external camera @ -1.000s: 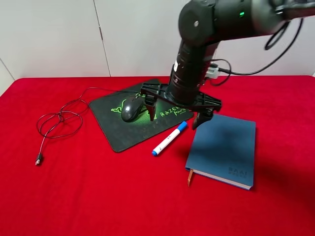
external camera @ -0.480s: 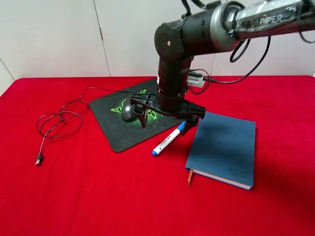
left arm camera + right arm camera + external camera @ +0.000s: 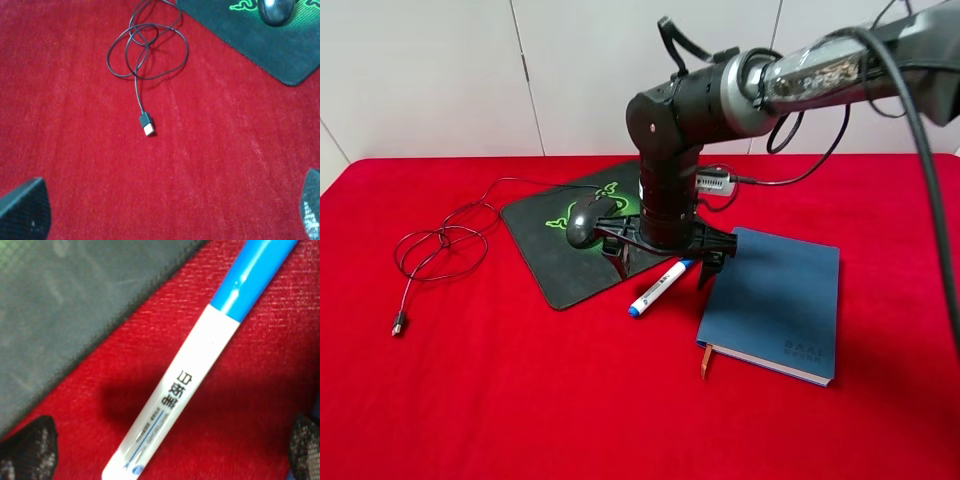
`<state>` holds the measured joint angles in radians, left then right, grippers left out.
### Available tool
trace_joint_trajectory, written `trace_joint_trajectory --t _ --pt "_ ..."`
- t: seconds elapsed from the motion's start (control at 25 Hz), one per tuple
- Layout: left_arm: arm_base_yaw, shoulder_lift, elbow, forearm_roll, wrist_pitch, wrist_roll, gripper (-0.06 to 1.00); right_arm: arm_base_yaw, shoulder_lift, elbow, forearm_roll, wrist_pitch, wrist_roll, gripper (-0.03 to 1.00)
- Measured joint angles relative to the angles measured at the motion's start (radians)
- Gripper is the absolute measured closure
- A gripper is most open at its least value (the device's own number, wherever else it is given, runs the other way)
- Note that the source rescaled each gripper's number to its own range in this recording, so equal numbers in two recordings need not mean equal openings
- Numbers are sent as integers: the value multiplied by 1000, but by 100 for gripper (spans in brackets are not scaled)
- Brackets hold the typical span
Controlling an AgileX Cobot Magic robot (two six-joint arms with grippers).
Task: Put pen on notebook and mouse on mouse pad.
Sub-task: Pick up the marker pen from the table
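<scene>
Cloth (image 3: 470, 400) of red spreads under everything, bearing the blue-grey notebook (image 3: 775, 300) at the right and the black mouse pad (image 3: 555, 270) left of it. The right gripper (image 3: 662, 268) hangs with jaws spread wide astride the pen (image 3: 655, 290) without touching it, and the left gripper (image 3: 167, 210) (seen only from its own wrist) gapes as wide above bare cloth. The mouse (image 3: 585, 220) sits on the pad's far part; the pen lies on cloth between pad and notebook.

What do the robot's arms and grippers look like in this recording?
The right arm is matte black with a glossy silver-grey link, looping black cables and a black wide-bar gripper. Only the left gripper's dark textured fingertips show.
</scene>
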<state>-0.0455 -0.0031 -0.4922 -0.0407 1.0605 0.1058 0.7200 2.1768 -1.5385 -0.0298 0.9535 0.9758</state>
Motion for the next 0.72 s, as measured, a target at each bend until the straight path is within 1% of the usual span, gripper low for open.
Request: trace_joint_trajectory --t 0.28,0.72 --pt "0 0 0 1 0 0 -5 0 40 0 -5 -21 2 -3" --pt "0 0 0 1 0 0 -5 0 52 0 -11 -29 2 -3"
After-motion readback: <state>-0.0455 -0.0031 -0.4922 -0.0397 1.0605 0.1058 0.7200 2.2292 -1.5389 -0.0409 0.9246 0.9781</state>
